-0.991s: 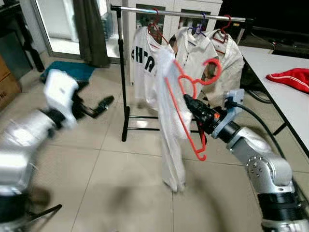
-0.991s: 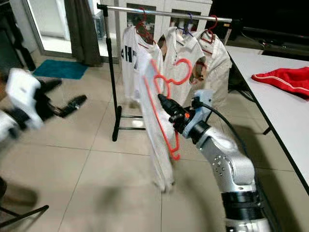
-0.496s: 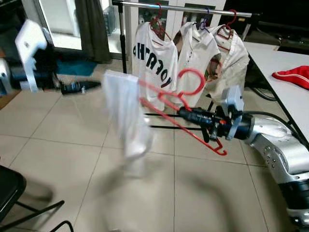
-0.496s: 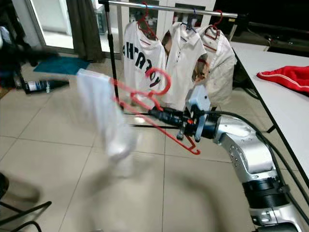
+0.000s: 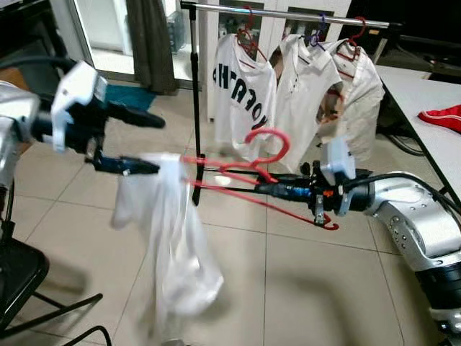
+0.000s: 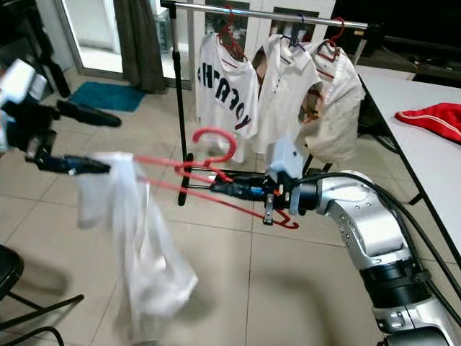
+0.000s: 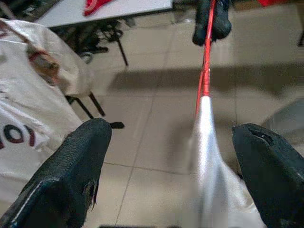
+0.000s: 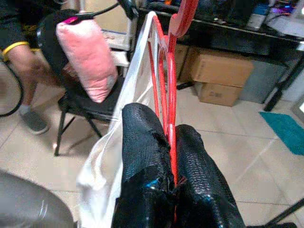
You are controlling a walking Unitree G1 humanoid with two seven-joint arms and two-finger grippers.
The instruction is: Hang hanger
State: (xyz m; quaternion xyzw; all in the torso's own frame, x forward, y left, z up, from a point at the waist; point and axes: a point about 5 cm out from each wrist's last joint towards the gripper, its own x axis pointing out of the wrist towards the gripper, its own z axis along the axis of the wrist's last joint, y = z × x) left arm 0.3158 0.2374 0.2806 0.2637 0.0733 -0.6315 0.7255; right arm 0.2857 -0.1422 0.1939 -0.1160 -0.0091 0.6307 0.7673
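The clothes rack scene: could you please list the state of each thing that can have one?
Red hanger: upright, gripped by the right claw, not on the rack.
White garment: drooping from the hanger's far end.
Left claw: open, fingers either side of the garment end.
Clothes rack: three shirts hung on it.
Red cloth: lying on the table.

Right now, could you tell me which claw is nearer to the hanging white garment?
Left. The left claw is open beside the white garment; the right claw grips the red hanger further along.
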